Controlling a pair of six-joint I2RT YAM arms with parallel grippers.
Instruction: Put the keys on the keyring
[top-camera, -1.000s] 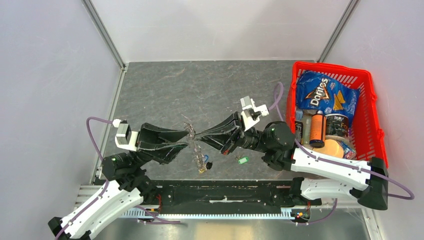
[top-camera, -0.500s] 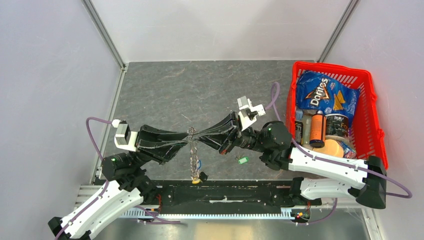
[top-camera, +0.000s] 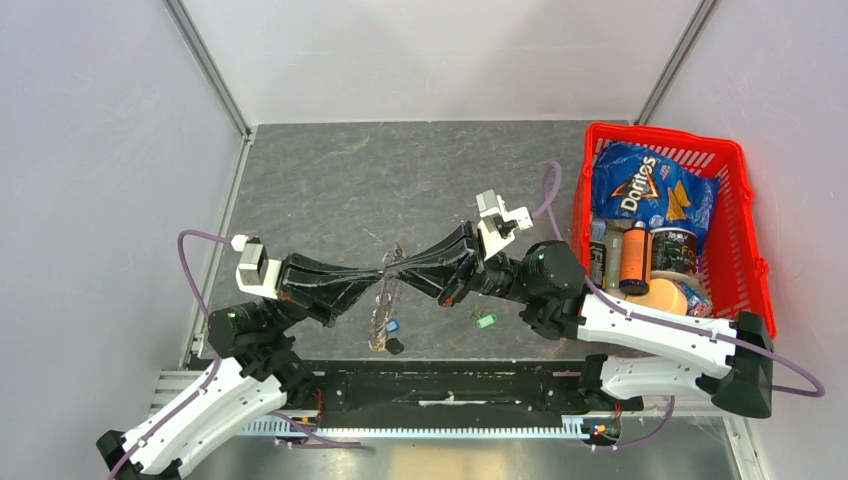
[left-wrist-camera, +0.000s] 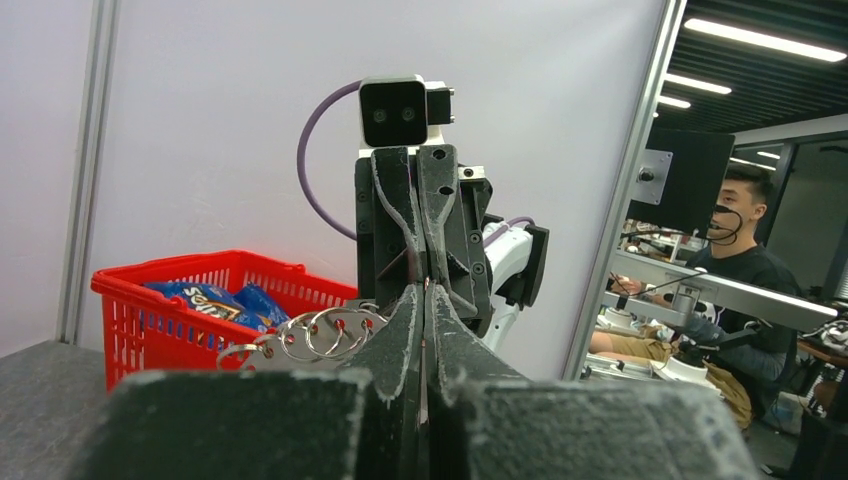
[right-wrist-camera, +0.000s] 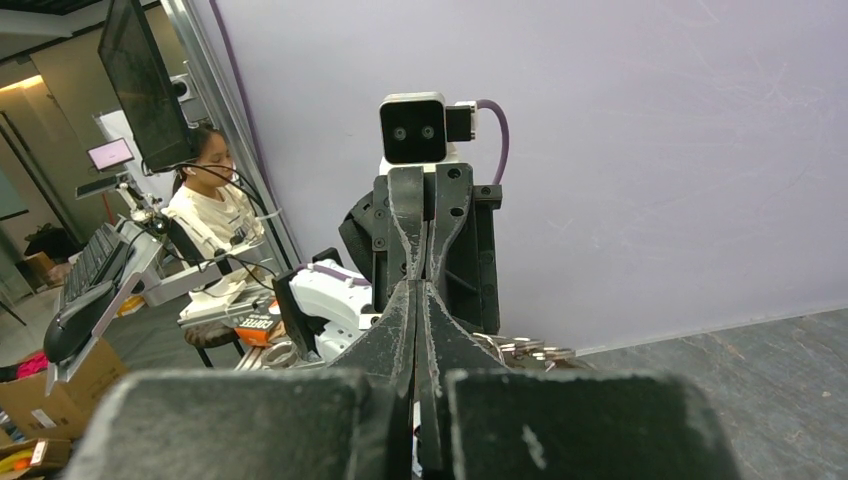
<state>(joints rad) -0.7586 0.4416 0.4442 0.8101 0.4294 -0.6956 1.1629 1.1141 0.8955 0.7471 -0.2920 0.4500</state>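
The keyring (top-camera: 381, 305) is a dangling bunch of small silver rings and grey metal, held above the table between both arms. My left gripper (top-camera: 383, 278) and right gripper (top-camera: 398, 268) meet tip to tip at its upper end, both shut on it. A black-headed key (top-camera: 396, 346) and a blue tag (top-camera: 392, 325) hang at its lower end. The green-headed key (top-camera: 486, 320) lies loose on the table under the right arm. In the left wrist view my left gripper (left-wrist-camera: 424, 290) is shut, silver rings (left-wrist-camera: 320, 335) to its left. In the right wrist view my right gripper (right-wrist-camera: 417, 285) is shut, rings (right-wrist-camera: 525, 352) to its right.
A red basket (top-camera: 745, 200) with a Doritos bag (top-camera: 645, 190), bottles and jars stands at the right edge of the table. The grey table (top-camera: 400, 180) is walled by white panels at the back and on both sides.
My left gripper has gone from open to shut on the keyring's upper end. The hanging bunch has swung to the left. The right gripper stays shut in place.
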